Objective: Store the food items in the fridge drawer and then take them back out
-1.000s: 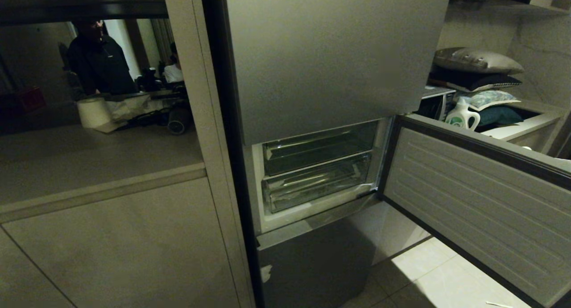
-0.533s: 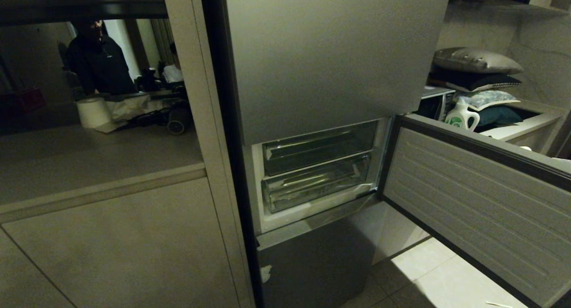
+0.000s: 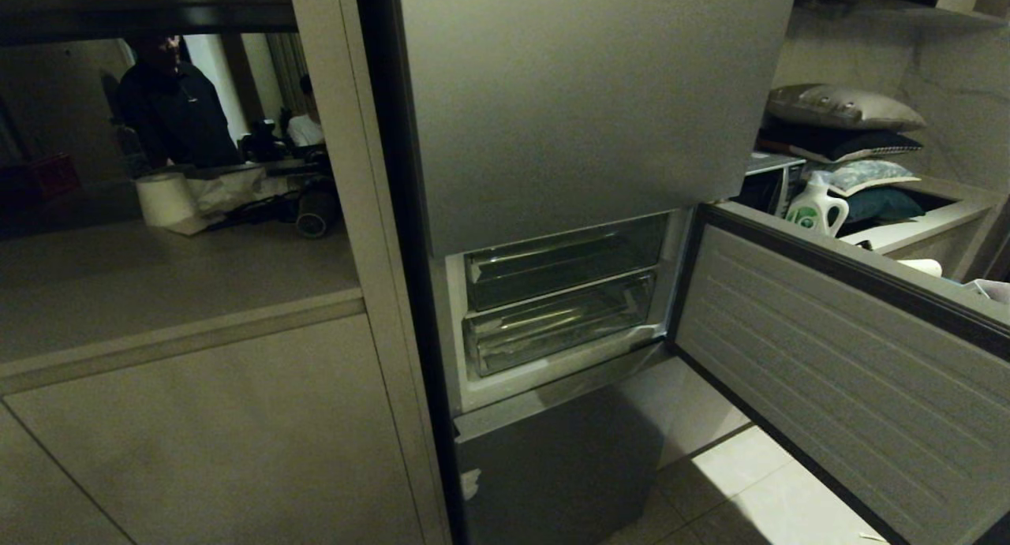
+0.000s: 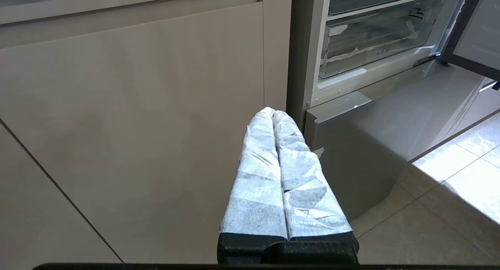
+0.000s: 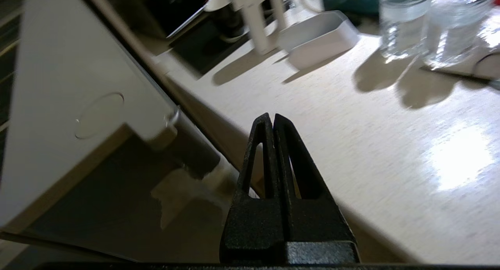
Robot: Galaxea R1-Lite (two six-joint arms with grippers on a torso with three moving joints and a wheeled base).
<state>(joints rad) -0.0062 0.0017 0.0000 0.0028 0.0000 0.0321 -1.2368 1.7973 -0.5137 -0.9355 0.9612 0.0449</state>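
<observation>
We see the fridge drawer (image 3: 560, 324) pushed in, low in the open fridge compartment, under a second clear drawer (image 3: 564, 263). Our left gripper (image 4: 273, 115), wrapped in white, is pressed closed near the cabinet; our right gripper (image 5: 272, 119) is closed, empty, above the desk (image 5: 351, 125) edge.

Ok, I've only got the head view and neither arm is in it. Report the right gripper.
Observer: The right gripper has its jaws shut and empty, over the edge of a pale counter.
Operator: Tell me what's on that counter.
Observer: Clear bottles and a white tray, beyond the tips.
Operator: Give me the left one.
Observer: The left gripper, wrapped in white, is shut and empty, facing the cabinet panel beside the fridge.
</observation>
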